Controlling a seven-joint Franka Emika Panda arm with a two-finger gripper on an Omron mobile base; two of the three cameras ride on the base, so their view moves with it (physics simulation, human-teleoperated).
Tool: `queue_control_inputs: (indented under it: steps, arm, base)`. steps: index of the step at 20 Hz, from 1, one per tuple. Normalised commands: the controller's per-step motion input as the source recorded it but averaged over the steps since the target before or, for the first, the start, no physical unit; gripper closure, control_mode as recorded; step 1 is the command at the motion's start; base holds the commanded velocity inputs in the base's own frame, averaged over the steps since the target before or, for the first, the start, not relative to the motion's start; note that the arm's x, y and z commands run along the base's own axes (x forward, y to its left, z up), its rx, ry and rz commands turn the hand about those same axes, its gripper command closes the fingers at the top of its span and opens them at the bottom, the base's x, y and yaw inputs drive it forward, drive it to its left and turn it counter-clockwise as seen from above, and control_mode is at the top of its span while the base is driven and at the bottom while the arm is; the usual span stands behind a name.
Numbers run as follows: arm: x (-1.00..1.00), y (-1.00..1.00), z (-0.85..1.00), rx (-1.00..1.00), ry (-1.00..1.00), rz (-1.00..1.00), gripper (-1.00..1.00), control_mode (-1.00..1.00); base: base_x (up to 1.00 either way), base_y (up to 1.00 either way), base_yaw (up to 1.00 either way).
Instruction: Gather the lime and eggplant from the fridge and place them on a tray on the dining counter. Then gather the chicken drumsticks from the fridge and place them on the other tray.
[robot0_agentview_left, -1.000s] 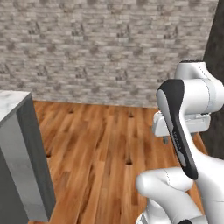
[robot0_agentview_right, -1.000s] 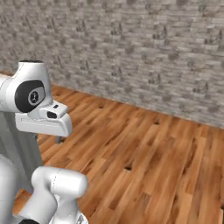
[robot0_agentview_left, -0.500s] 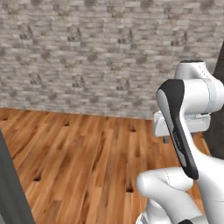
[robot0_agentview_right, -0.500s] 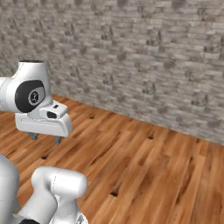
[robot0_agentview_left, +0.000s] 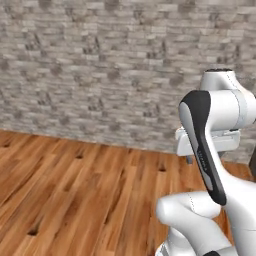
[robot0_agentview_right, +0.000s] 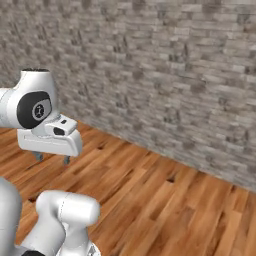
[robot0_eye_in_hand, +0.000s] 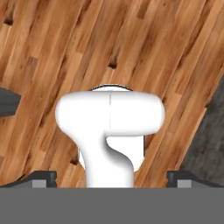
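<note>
My gripper (robot0_agentview_right: 51, 159) hangs folded close to the arm over a wooden floor, with its two short dark fingers (robot0_agentview_right: 66, 160) pointing down and nothing between them. In the hand view the gripper (robot0_eye_in_hand: 111, 176) stands open, its tips wide apart at the bottom edge, looking straight down on the floor planks. The lime, eggplant, chicken drumsticks, fridge, trays and dining counter are out of view.
A grey brick wall (robot0_agentview_left: 100, 75) runs across the back, with open wooden floor (robot0_agentview_left: 75, 195) in front of it. A dark grey surface (robot0_eye_in_hand: 210, 131) borders the planks at the right of the hand view.
The whole picture has shifted as the base turned: the grey block at the left has slid out of the left base view. The arm's pose and the open gripper are unchanged.
</note>
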Motion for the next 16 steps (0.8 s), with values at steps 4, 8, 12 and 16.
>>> queue_control_inputs:
  steps: [4,8,12,16]
  arm:
    - [0.00,0.00,0.00,0.00,0.00,0.00,-1.00,1.00]
    - [0.00,0.00,0.00,0.00,0.00,0.00,-1.00,1.00]
    - [0.00,0.00,0.00,0.00,0.00,0.00,-1.00,1.00]
    - [0.00,0.00,0.00,0.00,0.00,0.00,-1.00,1.00]
  base:
    - [1.00,-0.10,0.50]
    - [1.00,-0.08,0.58]
    - [1.00,-0.08,0.59]
    - [1.00,-0.07,0.60]
